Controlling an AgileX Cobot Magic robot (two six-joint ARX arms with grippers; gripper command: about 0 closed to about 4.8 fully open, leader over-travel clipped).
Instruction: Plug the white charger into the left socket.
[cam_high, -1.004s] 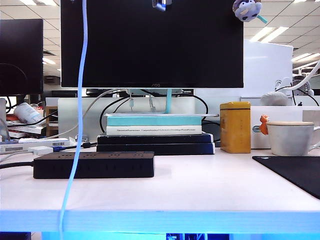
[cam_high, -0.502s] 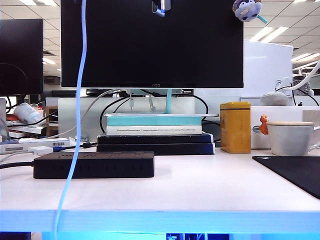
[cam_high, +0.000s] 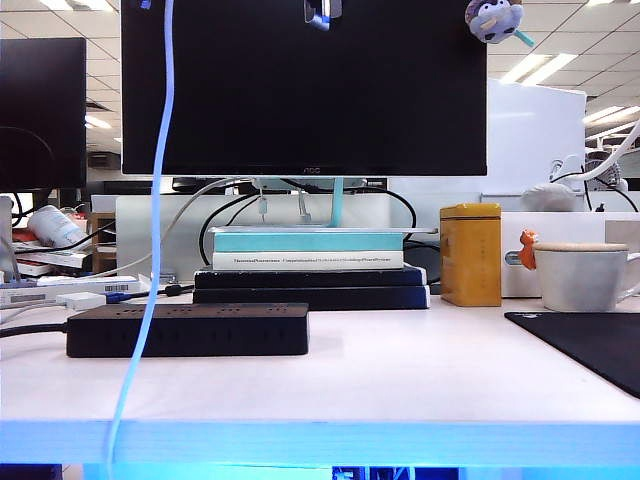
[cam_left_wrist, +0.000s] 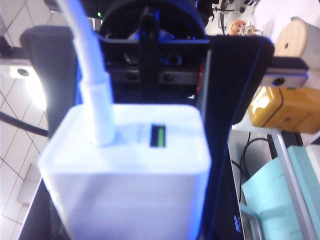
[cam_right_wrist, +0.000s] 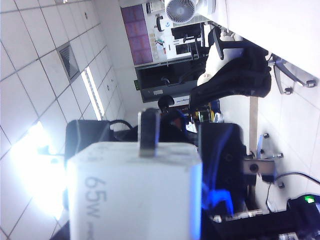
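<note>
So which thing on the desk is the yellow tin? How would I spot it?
Find the big black monitor in the middle of the desk. Just below its right corner, beside the stack of books, stands the yellow tin. It is the only mustard-yellow box there, upright with a lid, left of the white mug.

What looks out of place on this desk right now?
A white cable dangles across the monitor and power strip, past the table edge. It runs from the white charger, held out of the exterior view between the jaws of the left gripper and right gripper.
</note>
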